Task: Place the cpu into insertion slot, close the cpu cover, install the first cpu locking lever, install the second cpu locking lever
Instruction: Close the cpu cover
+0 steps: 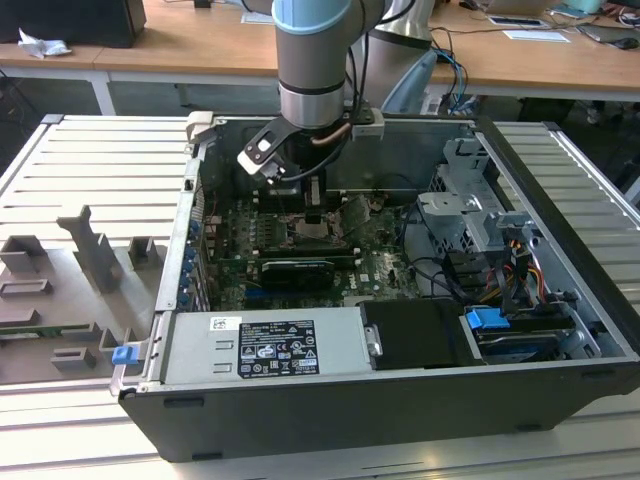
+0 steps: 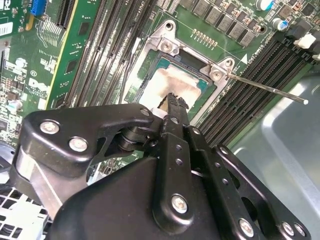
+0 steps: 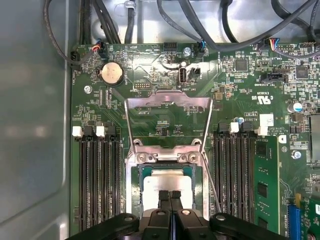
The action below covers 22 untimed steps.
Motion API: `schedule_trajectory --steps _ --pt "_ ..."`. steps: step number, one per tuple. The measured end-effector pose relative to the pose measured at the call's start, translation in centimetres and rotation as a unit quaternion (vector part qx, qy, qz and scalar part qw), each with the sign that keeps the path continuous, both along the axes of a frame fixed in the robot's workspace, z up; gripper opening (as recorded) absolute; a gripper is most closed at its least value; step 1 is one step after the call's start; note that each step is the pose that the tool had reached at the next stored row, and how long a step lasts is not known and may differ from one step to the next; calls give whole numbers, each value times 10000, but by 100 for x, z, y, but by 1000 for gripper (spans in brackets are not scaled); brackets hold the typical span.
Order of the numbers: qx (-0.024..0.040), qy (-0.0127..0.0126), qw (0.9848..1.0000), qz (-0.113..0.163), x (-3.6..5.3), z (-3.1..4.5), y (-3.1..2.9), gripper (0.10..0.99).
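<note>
The cpu (image 3: pixel 167 184) lies flat in the insertion slot (image 3: pixel 134 186), its pale metal face (image 2: pixel 172 80) up and green board around it. My gripper (image 3: pixel 170 196) hangs just above the chip's near edge with its black fingertips (image 2: pixel 175 102) pressed together and nothing between them. The cpu cover (image 3: pixel 167 101) is swung open away from the socket, and the board shows through its window. One thin locking lever (image 2: pixel 265 87) stands unlatched, sticking out from the socket's corner. In the exterior view my gripper (image 1: pixel 312 215) reaches down into the open computer case over the socket.
Long black memory slots (image 3: pixel 97 180) flank the socket on both sides. A coin battery (image 3: pixel 111 74) and cables (image 3: pixel 200 30) lie beyond the cover. In the exterior view a black card (image 1: pixel 297 270), a power supply (image 1: pixel 265 345) and a drive cage (image 1: pixel 480 215) crowd the case.
</note>
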State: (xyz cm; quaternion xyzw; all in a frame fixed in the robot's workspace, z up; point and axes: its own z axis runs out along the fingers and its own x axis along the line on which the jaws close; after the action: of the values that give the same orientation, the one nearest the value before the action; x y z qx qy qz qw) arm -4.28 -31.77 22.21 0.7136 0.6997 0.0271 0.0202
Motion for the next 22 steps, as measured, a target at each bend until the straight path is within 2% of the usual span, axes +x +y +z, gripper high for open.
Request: schedule_trajectory --steps 8,9,10,11,13,16,18,20,22 --pt "3 2 10000 2 11 62 1 106" --pt "2 7 10000 0 36 63 1 106" --pt "1 34 10000 0 137 63 0 106" --pt "-1 47 10000 0 161 75 -1 106" --pt "1 51 10000 0 163 134 0 106" --pt "0 54 10000 0 165 268 0 106" --pt "2 59 10000 0 200 275 1 106" --pt "-1 74 10000 0 264 286 0 106" --pt "0 75 10000 0 266 349 2 106"
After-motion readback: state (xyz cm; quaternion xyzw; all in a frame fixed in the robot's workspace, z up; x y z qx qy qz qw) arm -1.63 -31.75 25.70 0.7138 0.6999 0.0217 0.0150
